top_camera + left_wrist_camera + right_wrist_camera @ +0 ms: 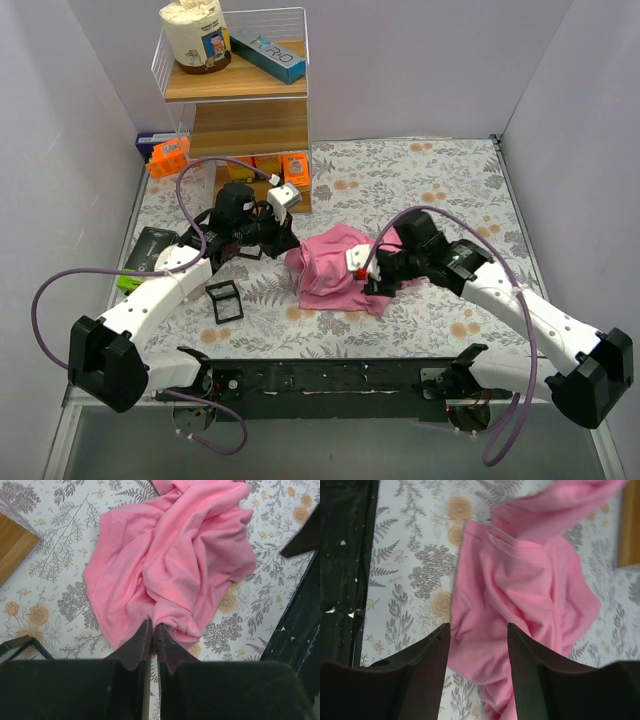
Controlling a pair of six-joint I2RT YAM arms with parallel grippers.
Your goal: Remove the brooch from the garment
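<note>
The garment [330, 265], a pink shirt, lies crumpled on the floral cloth in the middle of the table. It also shows in the left wrist view [175, 565] and in the right wrist view [530, 590]. My left gripper [154, 627] is shut on a fold at the garment's left edge, well above the table. My right gripper [479, 626] is open just above the garment's right side [372, 275], with pink fabric between its fingers. The brooch is hidden in every view.
A wooden shelf unit [250, 130] with boxes and a jar stands at the back left. An orange object [168, 155] lies beside it. A small black frame [223, 300] and a dark flat device [150, 248] lie near my left arm.
</note>
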